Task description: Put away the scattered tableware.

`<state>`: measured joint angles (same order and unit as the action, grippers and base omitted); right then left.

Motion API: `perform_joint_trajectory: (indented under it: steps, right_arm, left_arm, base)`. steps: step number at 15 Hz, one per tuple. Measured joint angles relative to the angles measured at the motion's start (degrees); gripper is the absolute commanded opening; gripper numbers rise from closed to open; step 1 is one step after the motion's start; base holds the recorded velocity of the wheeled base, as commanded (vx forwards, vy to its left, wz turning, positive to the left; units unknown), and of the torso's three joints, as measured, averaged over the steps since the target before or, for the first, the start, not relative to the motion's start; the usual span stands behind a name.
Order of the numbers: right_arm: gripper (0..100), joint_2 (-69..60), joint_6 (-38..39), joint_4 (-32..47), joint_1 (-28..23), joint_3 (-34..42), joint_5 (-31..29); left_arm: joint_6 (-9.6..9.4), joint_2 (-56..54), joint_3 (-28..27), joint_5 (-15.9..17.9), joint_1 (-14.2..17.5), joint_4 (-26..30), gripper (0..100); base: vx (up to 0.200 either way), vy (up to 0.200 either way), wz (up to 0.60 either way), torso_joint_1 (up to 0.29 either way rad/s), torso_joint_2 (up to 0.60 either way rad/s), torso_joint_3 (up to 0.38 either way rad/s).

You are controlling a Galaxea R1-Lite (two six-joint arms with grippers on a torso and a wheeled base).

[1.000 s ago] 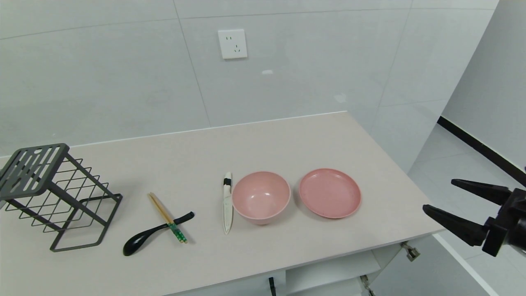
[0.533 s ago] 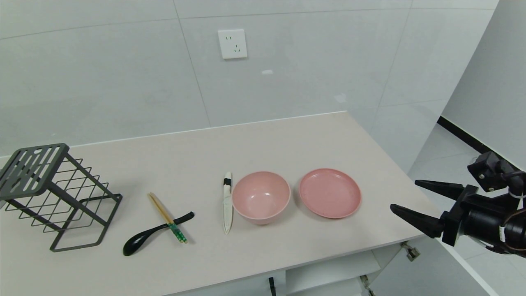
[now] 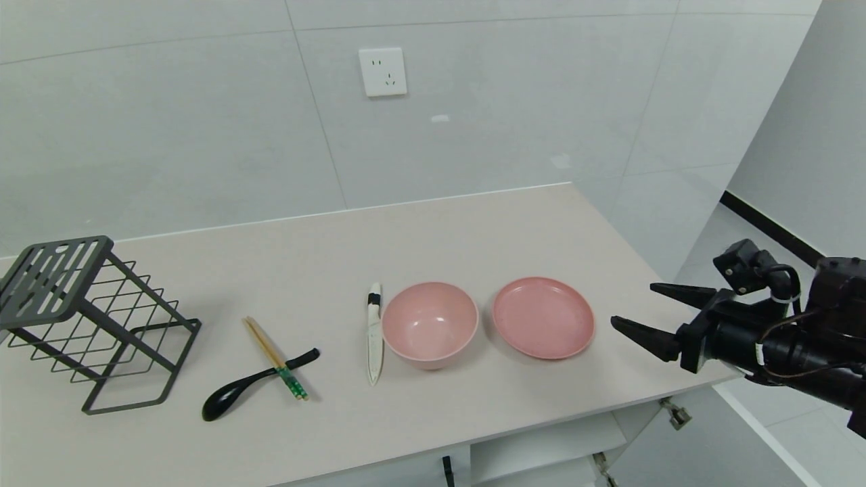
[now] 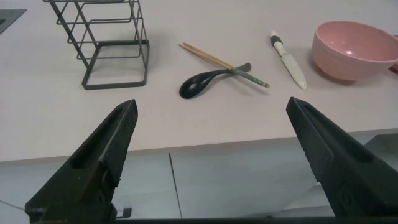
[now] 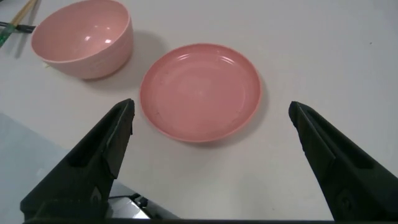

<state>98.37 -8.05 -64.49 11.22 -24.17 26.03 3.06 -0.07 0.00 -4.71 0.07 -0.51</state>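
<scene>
Your right gripper [image 3: 632, 304] hangs over the right end of the pale beige countertop [image 3: 473, 230]. It is just beside the shallow round pink plate [image 3: 543, 316], pointing at it without touching, and its two black fingers are spread wide and hold nothing. The plate lies flat near the counter's front edge. A narrow gap separates it from the deep pink bowl [image 3: 430, 323], which stands upright on its left. A white knife with a black band [image 3: 374, 333] lies just beside the bowl's left side. Farther left, a pair of wooden chopsticks with green ends [image 3: 274, 357] rests across the handle of a glossy black spoon [image 3: 250, 383]. A black metal wire rack [image 3: 81, 318] stands at the left end, well apart from the dishes. Your left gripper [image 4: 211, 102] hovers off the counter's front edge, facing the spoon, its fingers also spread wide and empty.
</scene>
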Motion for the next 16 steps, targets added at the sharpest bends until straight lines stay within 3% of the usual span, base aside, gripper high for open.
perform_joint_trajectory:
  steps: [4, 11, 16]
  right_arm:
    - [100, 4.8, 2.4, -0.1, 1.6, -4.0, -6.0]
    - [100, 14.4, 4.5, 0.0, 2.1, -10.3, -8.5]
    - [100, 20.6, 7.6, 3.6, 2.3, -18.7, -8.7]
  left_arm:
    - [0.0, 0.0, 0.0, 0.0, 0.0, 0.0, 100]
    - [0.0, 0.0, 0.0, 0.0, 0.0, 0.0, 100]
    - [0.0, 0.0, 0.0, 0.0, 0.0, 0.0, 100]
  base:
    - [0.0, 0.0, 0.0, 0.0, 0.0, 0.0]
    - [0.0, 0.0, 0.0, 0.0, 0.0, 0.0]
    - [0.0, 0.0, 0.0, 0.0, 0.0, 0.0]
